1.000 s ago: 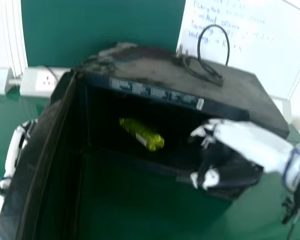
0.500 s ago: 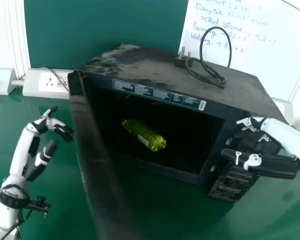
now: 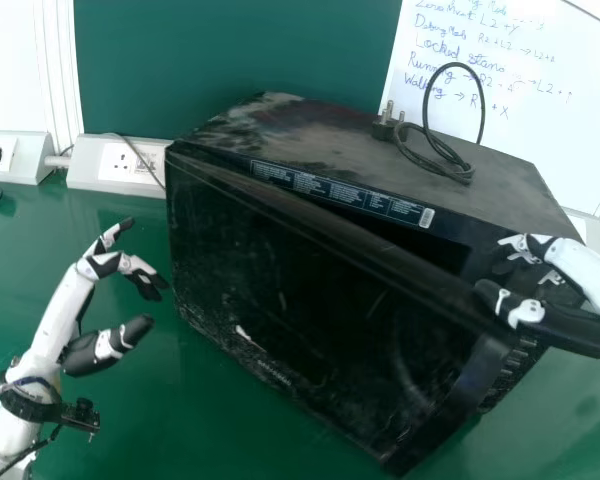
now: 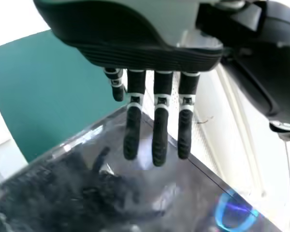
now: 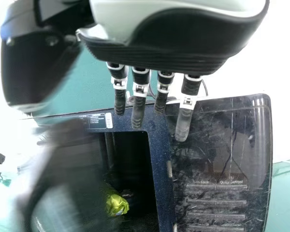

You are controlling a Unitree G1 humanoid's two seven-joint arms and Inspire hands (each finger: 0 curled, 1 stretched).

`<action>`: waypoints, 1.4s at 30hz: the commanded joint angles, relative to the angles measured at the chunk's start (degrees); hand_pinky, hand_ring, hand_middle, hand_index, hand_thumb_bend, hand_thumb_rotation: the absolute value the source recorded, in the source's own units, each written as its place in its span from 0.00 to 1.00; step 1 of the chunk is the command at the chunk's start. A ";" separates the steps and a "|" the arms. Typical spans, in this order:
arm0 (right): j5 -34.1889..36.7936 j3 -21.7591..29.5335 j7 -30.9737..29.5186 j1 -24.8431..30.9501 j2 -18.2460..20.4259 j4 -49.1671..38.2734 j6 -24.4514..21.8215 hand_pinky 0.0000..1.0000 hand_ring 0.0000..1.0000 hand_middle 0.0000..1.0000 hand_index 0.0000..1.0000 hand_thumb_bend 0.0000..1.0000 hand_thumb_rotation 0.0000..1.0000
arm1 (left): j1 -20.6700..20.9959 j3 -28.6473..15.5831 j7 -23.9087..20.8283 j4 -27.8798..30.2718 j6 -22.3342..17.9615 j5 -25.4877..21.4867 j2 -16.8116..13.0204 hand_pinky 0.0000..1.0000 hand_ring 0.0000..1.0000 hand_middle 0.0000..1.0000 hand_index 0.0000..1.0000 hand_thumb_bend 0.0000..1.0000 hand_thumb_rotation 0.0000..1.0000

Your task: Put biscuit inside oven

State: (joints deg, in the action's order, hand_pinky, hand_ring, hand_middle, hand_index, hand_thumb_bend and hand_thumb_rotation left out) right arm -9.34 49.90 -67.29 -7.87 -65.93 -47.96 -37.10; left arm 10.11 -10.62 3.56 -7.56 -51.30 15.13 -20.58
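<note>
Now, you have the oven (image 3: pixel 460 125) with its door (image 3: pixel 300 290) partly open: a wedge of gap runs under the top front rim, narrow at the robot's left and widening towards its right. The door's free edge stands out over the table (image 3: pixel 220 430), near the right hand (image 3: pixel 570 268). You see that hand beside the control panel (image 5: pixel 217 145), its fingers straight and its thumb spread well away from them, nothing gripped; whether it touches the door, you cannot tell.

The left hand (image 3: pixel 68 305) is above the table off the oven's left side, a strip of green surface between them. Its fingers are extended and loosely bent, thumb apart, holding nothing.

Through the gap, your right wrist view gives you the biscuit packet (image 5: pixel 117 205), inside the oven cavity: crinkled, shiny, yellow-green wrapping. The door is dark, smooth and glossy with pale smudges; the panel is scratched, with slim ridged bars; the frame is speckled blue-black. On the boxy oven's dusty, matt top, you have a looped black cable (image 3: pixel 460 175) and its pronged plug (image 3: pixel 384 130).
</note>
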 commanded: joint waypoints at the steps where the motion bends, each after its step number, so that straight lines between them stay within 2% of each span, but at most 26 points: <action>1: -2.84 2.49 1.35 2.06 -0.84 2.09 -2.70 0.64 0.75 0.81 0.90 0.87 0.61 | 0.28 0.57 -0.71 -0.84 -0.99 0.85 -0.94 0.28 0.34 0.40 0.48 0.51 0.05; 4: -2.64 2.74 2.29 2.07 -1.11 1.46 -7.05 0.62 0.75 0.82 0.90 0.86 0.56 | 0.34 0.82 -0.79 -1.67 -1.26 0.84 -1.47 0.29 0.34 0.41 0.48 0.51 0.05; 8: -6.67 4.21 5.22 4.46 -0.41 0.05 -10.17 0.59 0.74 0.81 0.89 0.88 0.56 | 0.64 1.03 -1.09 -2.74 -1.65 0.80 -1.82 0.29 0.34 0.40 0.48 0.51 0.04; 12: -10.15 5.64 10.15 7.34 2.08 -0.69 -9.89 0.60 0.72 0.78 0.86 0.83 0.55 | 1.16 1.39 -1.29 -3.69 -1.99 0.89 -2.29 0.28 0.34 0.40 0.48 0.51 0.05; 15: -9.87 5.89 14.47 7.27 5.41 -1.39 -11.00 0.46 0.60 0.72 0.85 0.85 0.48 | 1.42 1.62 -1.39 -4.55 -2.28 0.92 -2.70 0.28 0.34 0.40 0.48 0.51 0.05; 17: -9.33 7.01 15.45 7.85 6.35 -0.81 -10.11 0.41 0.55 0.68 0.84 0.86 0.46 | 1.53 1.74 -1.46 -5.24 -2.63 0.91 -2.94 0.28 0.34 0.40 0.48 0.51 0.04; 19: -8.60 8.14 16.05 7.88 7.00 -0.48 -10.79 0.44 0.57 0.67 0.85 0.87 0.46 | 1.63 1.80 -1.55 -5.83 -2.98 0.97 -3.13 0.28 0.34 0.40 0.48 0.51 0.04; 21: -8.81 9.05 16.81 8.21 7.59 -0.40 -11.60 0.39 0.51 0.64 0.86 0.87 0.42 | 1.68 1.85 -1.58 -6.06 -3.09 1.10 -3.28 0.28 0.34 0.40 0.48 0.51 0.04; 26: -10.78 10.13 18.82 9.99 8.35 -0.14 -11.38 0.42 0.49 0.58 0.81 0.88 0.43 | 1.83 2.07 -1.75 -6.62 -2.99 1.67 -3.61 0.29 0.34 0.41 0.48 0.51 0.05; 27: -12.03 5.52 22.58 9.97 11.23 -0.75 -11.67 0.39 0.46 0.55 0.80 0.89 0.44 | 1.91 2.15 -1.75 -6.82 -3.11 1.79 -3.75 0.29 0.34 0.41 0.48 0.51 0.04; 28: -13.24 1.70 25.49 9.81 13.35 -1.43 -12.93 0.30 0.38 0.48 0.80 0.88 0.40 | 1.99 2.19 -1.85 -6.96 -3.18 2.00 -3.88 0.29 0.34 0.41 0.48 0.51 0.04; 29: -14.19 -1.09 27.73 9.62 14.76 -2.00 -14.43 0.27 0.35 0.45 0.81 0.88 0.39 | 2.08 2.24 -1.95 -7.24 -3.40 2.18 -4.04 0.29 0.34 0.41 0.48 0.51 0.04; 30: -15.71 -3.02 29.43 10.06 15.16 -2.38 -15.31 0.30 0.38 0.48 0.81 0.88 0.38 | 2.17 2.30 -2.11 -7.55 -3.65 2.32 -4.19 0.29 0.34 0.41 0.48 0.51 0.04; 31: -17.29 -3.81 30.26 10.82 14.76 -2.50 -15.79 0.33 0.43 0.52 0.80 0.90 0.41 | 2.26 2.38 -2.21 -7.78 -3.85 2.37 -4.33 0.29 0.34 0.41 0.48 0.51 0.04; 34: -21.16 -5.96 31.88 11.90 13.87 -2.96 -19.06 0.17 0.27 0.42 0.82 0.91 0.42 | 2.42 2.68 -2.27 -8.27 -4.15 2.23 -4.69 0.30 0.35 0.41 0.48 0.51 0.04; 37: -23.88 -7.32 32.52 12.08 13.29 -3.36 -22.59 0.24 0.35 0.49 0.83 0.92 0.39 | 2.56 2.87 -2.36 -8.93 -4.69 2.13 -4.89 0.30 0.35 0.41 0.48 0.51 0.04; 40: -27.45 -8.34 32.14 14.24 11.18 -3.08 -23.91 0.24 0.34 0.47 0.78 0.83 0.46 | 2.67 2.89 -2.76 -9.18 -5.02 2.60 -5.03 0.29 0.35 0.41 0.48 0.51 0.04; 42: -29.53 -9.09 32.31 15.25 10.37 -2.53 -24.35 0.24 0.35 0.47 0.74 0.83 0.47 | 2.68 2.92 -2.84 -9.25 -5.00 2.74 -5.09 0.29 0.35 0.41 0.48 0.51 0.04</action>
State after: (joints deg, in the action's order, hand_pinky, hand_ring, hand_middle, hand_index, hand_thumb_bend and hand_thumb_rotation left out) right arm -37.16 41.50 -35.27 6.16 -54.14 -50.75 -60.94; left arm 12.74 -7.94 1.44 -16.19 -55.83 17.50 -25.06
